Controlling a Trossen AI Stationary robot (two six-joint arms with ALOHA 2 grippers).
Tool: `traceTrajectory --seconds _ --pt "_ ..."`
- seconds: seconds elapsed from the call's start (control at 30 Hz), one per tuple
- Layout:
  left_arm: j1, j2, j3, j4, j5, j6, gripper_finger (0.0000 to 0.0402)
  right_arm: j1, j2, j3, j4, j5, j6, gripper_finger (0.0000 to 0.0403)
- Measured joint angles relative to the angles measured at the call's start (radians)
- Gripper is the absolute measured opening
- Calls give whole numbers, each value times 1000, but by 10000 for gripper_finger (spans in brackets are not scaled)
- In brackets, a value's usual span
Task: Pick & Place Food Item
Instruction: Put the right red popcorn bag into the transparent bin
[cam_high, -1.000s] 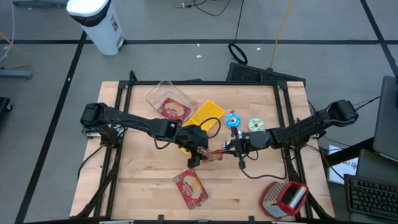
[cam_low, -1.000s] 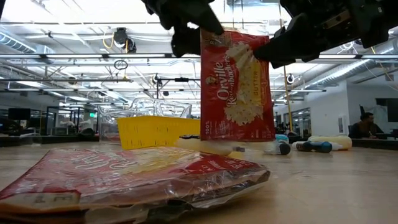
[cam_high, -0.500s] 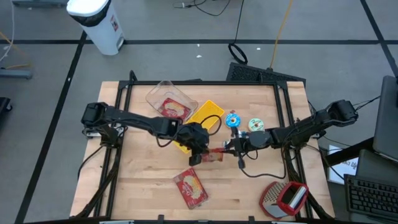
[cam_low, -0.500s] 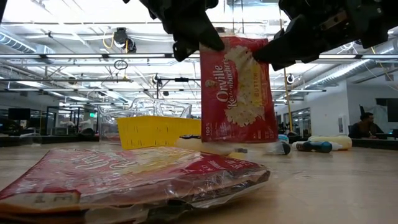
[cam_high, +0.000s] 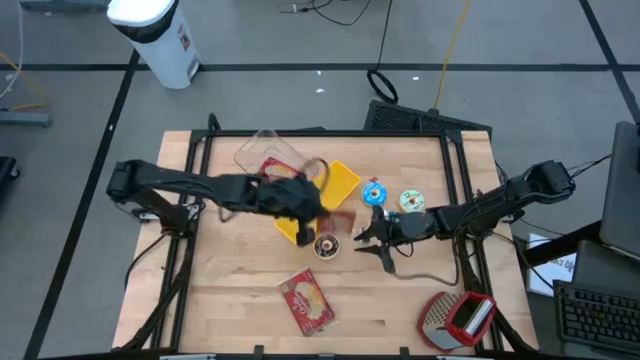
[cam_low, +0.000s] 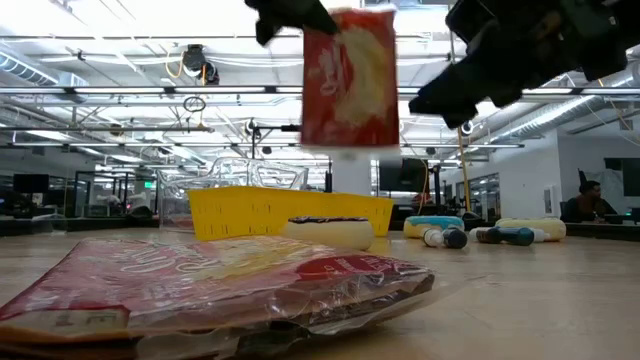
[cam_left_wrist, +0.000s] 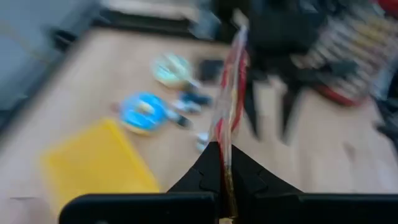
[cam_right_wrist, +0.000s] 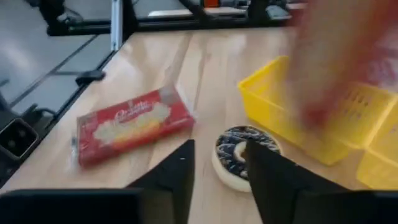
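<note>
A red popcorn packet (cam_low: 350, 75) hangs upright in the air over the table's middle, above the yellow basket (cam_high: 325, 195), with my left gripper (cam_low: 292, 14) shut on it. In the left wrist view the packet (cam_left_wrist: 234, 87) shows edge-on. My right gripper (cam_high: 364, 241) stands open just right of it, level, with nothing between its fingers. A chocolate-iced donut (cam_high: 326, 246) lies flat on the table before the right gripper (cam_right_wrist: 217, 168). My left gripper pinches the packet by its upper corner (cam_low: 312, 20) between its two fingers, seen edge-on at the fingers (cam_left_wrist: 226, 155). The fingers come from the table's left, slanting down. The packet hangs upright below them, lifted clear of the table and basket.
A second popcorn packet (cam_high: 307, 302) lies flat near the front edge. A clear tub (cam_high: 270, 165) with a red packet stands at the far left of the basket. Two iced donuts (cam_high: 374, 192) (cam_high: 412, 202) and a red-grey object (cam_high: 458, 318) lie on the right.
My left gripper has shut on the packet's upper corner, then risen and drawn back toward the far left, over the yellow basket, carrying the packet upright. My right gripper has opened and let go of the packet's other side, staying in place. The donut now shows uncovered.
</note>
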Motion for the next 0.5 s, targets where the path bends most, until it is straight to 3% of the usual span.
traceTrajectory --seconds 0.17,0.37,0.5 --pt "3 -105 0 -73 -167 0 3 2 -5 3 9 6 -1 178" --pt "40 -230 0 -207 -464 -89 2 2 -4 3 -1 7 -1 196" --pt "93 -288 -26 -268 -539 -154 2 2 -4 3 -11 9 -1 192"
